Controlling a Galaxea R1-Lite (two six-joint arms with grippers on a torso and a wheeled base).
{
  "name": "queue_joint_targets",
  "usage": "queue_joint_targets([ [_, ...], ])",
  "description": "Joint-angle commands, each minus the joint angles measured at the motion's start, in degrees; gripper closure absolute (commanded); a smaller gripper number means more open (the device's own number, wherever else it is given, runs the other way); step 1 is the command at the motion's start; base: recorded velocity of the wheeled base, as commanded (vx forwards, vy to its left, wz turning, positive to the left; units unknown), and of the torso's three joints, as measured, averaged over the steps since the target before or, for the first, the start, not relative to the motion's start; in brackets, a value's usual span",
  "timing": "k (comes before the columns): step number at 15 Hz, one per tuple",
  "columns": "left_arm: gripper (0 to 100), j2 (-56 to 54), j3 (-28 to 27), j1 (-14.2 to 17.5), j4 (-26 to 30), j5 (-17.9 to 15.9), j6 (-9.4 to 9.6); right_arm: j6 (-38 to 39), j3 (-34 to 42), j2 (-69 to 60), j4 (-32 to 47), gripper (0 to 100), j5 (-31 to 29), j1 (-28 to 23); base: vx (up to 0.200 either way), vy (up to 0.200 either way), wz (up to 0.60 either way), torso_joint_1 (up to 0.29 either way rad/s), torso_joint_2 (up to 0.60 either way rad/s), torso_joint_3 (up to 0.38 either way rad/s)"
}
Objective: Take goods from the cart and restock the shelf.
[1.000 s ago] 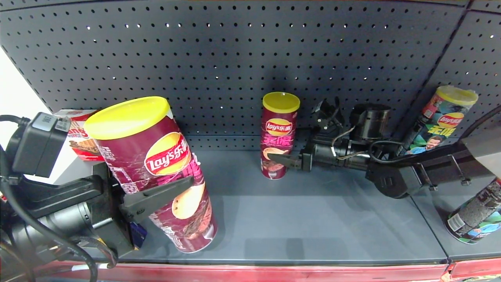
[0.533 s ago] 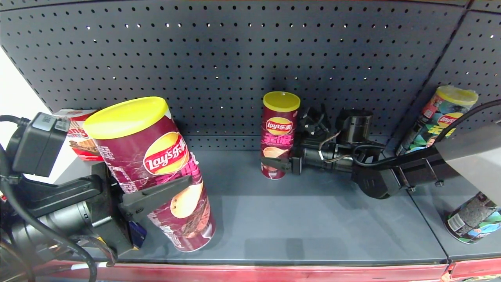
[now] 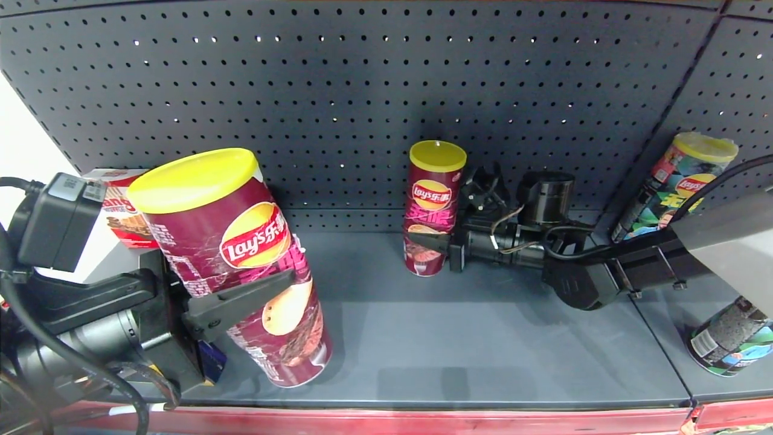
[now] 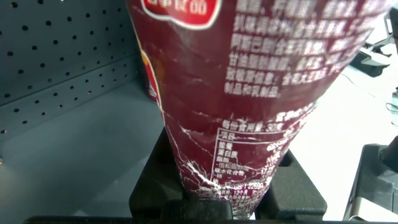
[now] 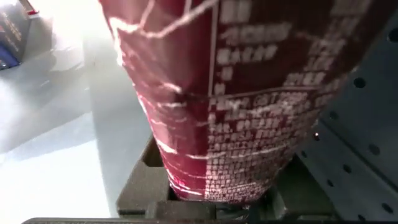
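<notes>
Pointing lid-up, near can (image 3: 241, 241) tilted, far can (image 3: 432, 194) upright

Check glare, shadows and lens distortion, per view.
Head view: wide-angle bowing, pegboard hole rows curve and the near can leans outward; light pinpricks through its holes; soft shadow on the shelf beside the near can. Left wrist view: background beyond the near can blown out white. Right wrist view: glare washes out the shelf beside the far can.

The shelf (image 3: 483, 338) and perforated back panel (image 3: 362, 90) are finished in matt grey metal. The front tube (image 3: 241, 254) and back tube (image 3: 432, 199) are wrapped in glossy print, capped in smooth plastic.
</notes>
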Motion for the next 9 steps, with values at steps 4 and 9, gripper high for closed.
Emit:
queue_joint_targets([
  [4, 100, -0.2, -0.1, 0.0, 0.0, 0.0, -0.04, -0.1, 10.8, -12.5, -1.1, 100, 2.0, 3.0, 0.000, 0.000, 0.00, 0.000, 0.00, 0.000],
  [9, 100, -0.2, -0.1, 0.0, 0.1, 0.0, -0.04, -0.4, 31.9, -20.1, -13.7, 100, 2.0, 6.0, 0.000, 0.000, 0.00, 0.000, 0.00, 0.000],
])
